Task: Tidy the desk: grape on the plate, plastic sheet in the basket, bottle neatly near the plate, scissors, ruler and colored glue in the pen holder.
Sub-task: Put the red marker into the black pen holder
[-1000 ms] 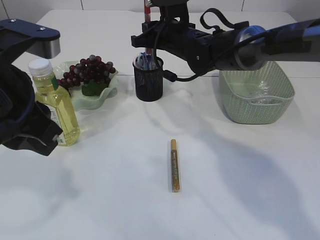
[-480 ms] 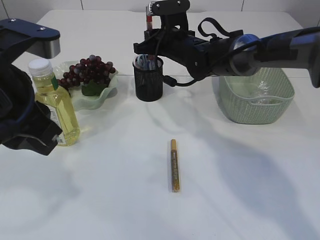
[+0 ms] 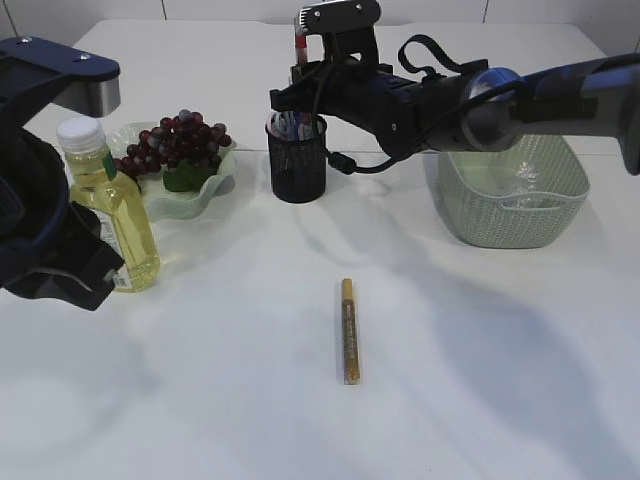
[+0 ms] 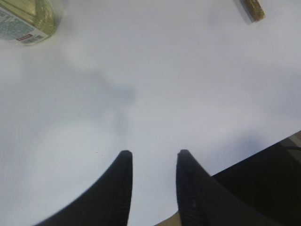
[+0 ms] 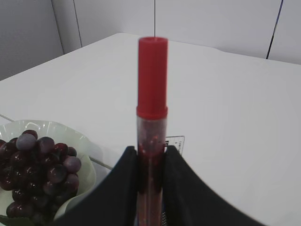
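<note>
My right gripper [image 5: 150, 149] is shut on a red colored glue tube [image 5: 152, 80] and holds it upright just above the black mesh pen holder [image 3: 297, 160]. Blue and white tops stick out of the holder; I cannot tell scissors from ruler there. A gold glue pen [image 3: 348, 330] lies on the table in the middle. The grape bunch [image 3: 175, 140] rests on the pale green plate [image 3: 215, 185]. The yellow bottle [image 3: 105, 200] stands in front of the plate. My left gripper [image 4: 154, 153] hangs open over bare table, with nothing between its fingers.
A green woven basket [image 3: 510, 195] at the right holds a clear plastic sheet [image 3: 525, 185]. The left arm's black body [image 3: 50, 230] stands close beside the bottle. The table's near edge shows in the left wrist view [image 4: 263, 155].
The right gripper has come down a little with the red glue tube, closer to the pen holder's mouth. The left arm and the things on the table have not moved.
</note>
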You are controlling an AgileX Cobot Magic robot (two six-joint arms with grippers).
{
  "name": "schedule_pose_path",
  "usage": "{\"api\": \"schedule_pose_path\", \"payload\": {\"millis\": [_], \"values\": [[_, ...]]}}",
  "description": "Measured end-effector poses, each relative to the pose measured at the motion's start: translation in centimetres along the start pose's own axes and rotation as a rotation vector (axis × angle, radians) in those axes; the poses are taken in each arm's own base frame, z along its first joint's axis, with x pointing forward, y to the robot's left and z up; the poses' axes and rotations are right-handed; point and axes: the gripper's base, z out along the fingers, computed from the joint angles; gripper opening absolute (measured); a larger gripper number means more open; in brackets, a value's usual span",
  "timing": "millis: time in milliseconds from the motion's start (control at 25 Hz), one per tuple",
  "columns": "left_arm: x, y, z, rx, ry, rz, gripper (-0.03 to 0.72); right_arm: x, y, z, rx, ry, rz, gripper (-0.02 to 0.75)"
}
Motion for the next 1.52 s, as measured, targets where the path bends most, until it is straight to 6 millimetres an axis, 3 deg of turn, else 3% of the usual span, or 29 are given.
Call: {"api": "schedule_pose_path", "payload": {"millis": [640,1000,1240,1360,1520], "values": [[0.0,0.0,0.0,0.0,0.0,0.0,0.235,-0.3,0.0,0.0,0.002,-0.029,-0.021,0.166],[0.0,0.0,0.0,0.0,0.0,0.0,0.235,-0.2,0.0,0.0,-0.002,-0.025,-0.038,0.275],[0.0,0.0,0.0,0.0,0.0,0.0,0.235,-0.2,0.0,0.0,-0.005,0.028,-0.04,0.29],[0.0,-0.1,0.0,0.007,0.002,-0.004,0.235,-1.5,0.0,-0.7,-0.009,0.102,-0.04,0.291],[0.0,-0.1,0.0,0.01,0.002,-0.005,0.235,-5.5,-0.2,-3.0,-0.013,0.197,-0.033,0.291]]}}
